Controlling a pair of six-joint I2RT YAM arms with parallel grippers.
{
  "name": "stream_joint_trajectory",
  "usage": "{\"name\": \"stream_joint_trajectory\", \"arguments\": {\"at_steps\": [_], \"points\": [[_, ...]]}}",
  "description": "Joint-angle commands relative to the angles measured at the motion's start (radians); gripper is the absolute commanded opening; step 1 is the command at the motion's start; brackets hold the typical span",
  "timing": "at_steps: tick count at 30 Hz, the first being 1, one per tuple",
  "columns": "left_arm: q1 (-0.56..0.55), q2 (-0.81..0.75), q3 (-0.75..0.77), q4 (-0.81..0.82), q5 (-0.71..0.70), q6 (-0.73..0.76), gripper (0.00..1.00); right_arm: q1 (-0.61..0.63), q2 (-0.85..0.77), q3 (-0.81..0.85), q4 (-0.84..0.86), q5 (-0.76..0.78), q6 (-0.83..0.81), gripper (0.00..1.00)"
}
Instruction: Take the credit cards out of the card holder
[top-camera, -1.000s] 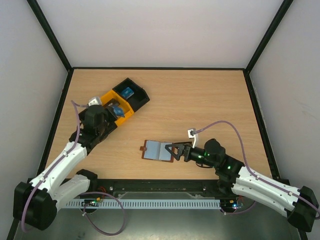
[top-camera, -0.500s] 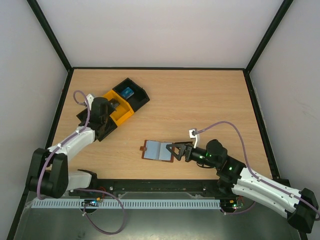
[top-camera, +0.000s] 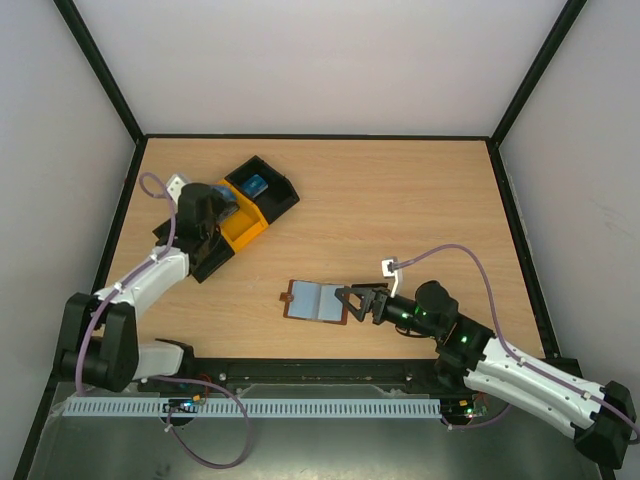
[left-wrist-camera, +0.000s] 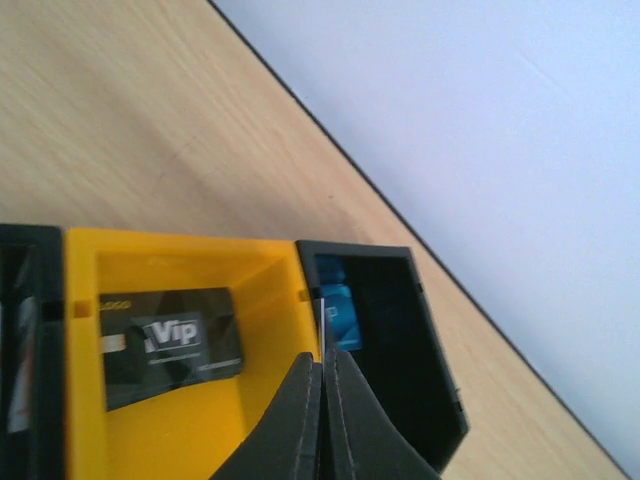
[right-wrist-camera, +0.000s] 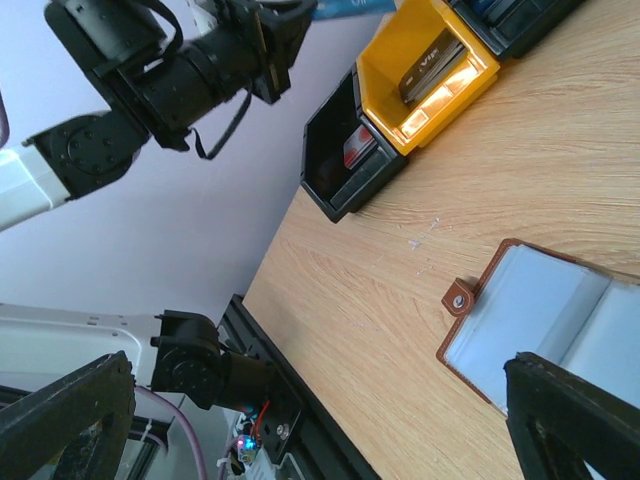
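The card holder (top-camera: 318, 300) (right-wrist-camera: 545, 300) lies open and flat on the table, brown with pale blue-grey pockets. My right gripper (top-camera: 357, 299) (right-wrist-camera: 318, 372) stands open at the holder's right edge, with nothing between its fingers. My left gripper (top-camera: 222, 206) (left-wrist-camera: 323, 365) is shut on a thin blue credit card (left-wrist-camera: 325, 322) (right-wrist-camera: 345, 7), seen edge-on, above the wall between the yellow tray (left-wrist-camera: 180, 262) and the far black tray (left-wrist-camera: 432, 350). A dark grey "Vip" card (left-wrist-camera: 170, 345) (right-wrist-camera: 432, 64) lies in the yellow tray. Another blue card (top-camera: 254, 185) (left-wrist-camera: 340, 312) lies in the far black tray.
Three trays sit in a row at the table's back left: a black tray (top-camera: 277, 187), the yellow tray (top-camera: 250, 228) and a near black tray (top-camera: 205, 262) (right-wrist-camera: 335, 170) holding a white and red card (right-wrist-camera: 360, 152). A black rail (right-wrist-camera: 300, 400) runs along the near edge.
My left gripper has moved from the near side of the trays toward the far black tray, still shut on the blue card. The right arm has barely shifted.
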Motion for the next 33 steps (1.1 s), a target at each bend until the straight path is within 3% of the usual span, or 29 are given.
{"name": "stream_joint_trajectory", "arguments": {"at_steps": [1,13,28,33], "points": [[-0.007,0.067,0.09,0.07,0.013,-0.039,0.03,0.003,0.007,-0.001,0.003,0.018,-0.012,0.98],[-0.028,0.301,0.242,0.156,-0.02,-0.038,0.03,0.003,0.017,0.027,-0.031,0.038,-0.048,0.98],[-0.071,0.53,0.412,0.096,-0.152,-0.021,0.03,0.002,0.041,0.053,-0.066,0.067,-0.112,0.98],[-0.073,0.581,0.432,0.085,-0.138,-0.038,0.03,0.002,0.037,0.055,-0.085,0.071,-0.125,0.98]]}}
